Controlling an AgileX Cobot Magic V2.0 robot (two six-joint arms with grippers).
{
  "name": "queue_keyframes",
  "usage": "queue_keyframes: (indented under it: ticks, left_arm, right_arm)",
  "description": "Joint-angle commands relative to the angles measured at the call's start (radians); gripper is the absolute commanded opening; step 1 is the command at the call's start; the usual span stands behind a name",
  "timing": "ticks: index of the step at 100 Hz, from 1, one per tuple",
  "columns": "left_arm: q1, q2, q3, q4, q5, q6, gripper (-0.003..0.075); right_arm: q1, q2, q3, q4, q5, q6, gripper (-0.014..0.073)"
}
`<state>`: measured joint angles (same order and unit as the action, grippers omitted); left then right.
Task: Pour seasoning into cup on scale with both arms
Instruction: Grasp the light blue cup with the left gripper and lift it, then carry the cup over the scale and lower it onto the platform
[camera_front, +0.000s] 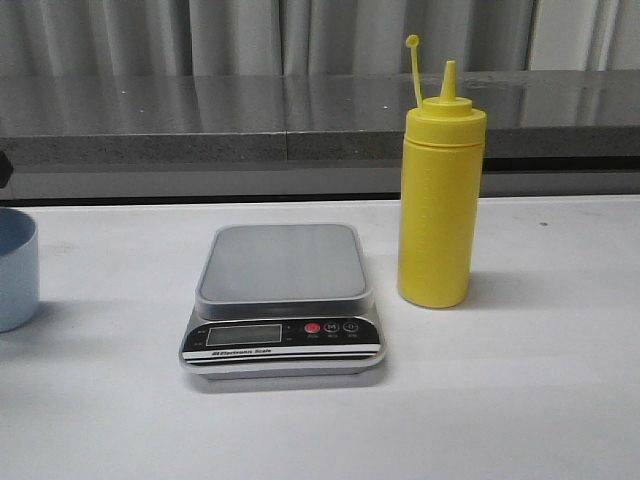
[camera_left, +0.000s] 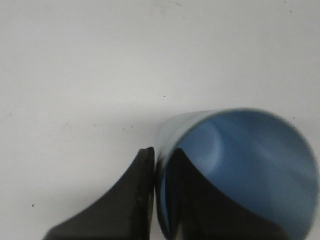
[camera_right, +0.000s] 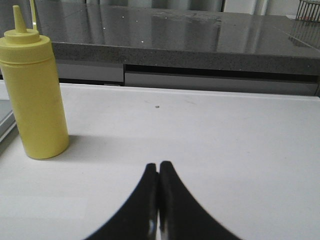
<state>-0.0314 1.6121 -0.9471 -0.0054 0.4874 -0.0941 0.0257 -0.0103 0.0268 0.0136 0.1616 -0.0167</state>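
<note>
The yellow seasoning bottle (camera_front: 441, 200) stands upright on the white table, just right of the scale (camera_front: 283, 262); its cap hangs open on the strap. Nothing rests on the scale's grey platform. The pale blue cup (camera_front: 15, 265) stands at the far left edge of the front view. In the left wrist view my left gripper (camera_left: 161, 152) is shut on the cup (camera_left: 250, 160), with one finger (camera_left: 130, 200) outside its wall and the other inside. My right gripper (camera_right: 159, 166) is shut with nothing in it, well above the table, and the bottle (camera_right: 35, 95) stands apart from it.
A dark grey stone ledge (camera_front: 200, 115) runs along the back of the white table (camera_front: 520, 400), with curtains behind it. A corner of the scale (camera_right: 4, 125) shows beside the bottle in the right wrist view.
</note>
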Motion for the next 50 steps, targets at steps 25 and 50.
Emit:
queue_keyframes:
  ticks: [25,50]
  left_arm:
    - [-0.040,-0.078,-0.199,-0.080,0.142,0.007,-0.0020]
    - [-0.172,-0.076,-0.346,-0.199,0.243,0.106,-0.0020]
  right_arm:
    - [-0.006,-0.021,-0.021,0.000,-0.082,-0.005,-0.0067]
    - [-0.006,-0.021,-0.021,0.000,-0.082,-0.005,-0.0067]
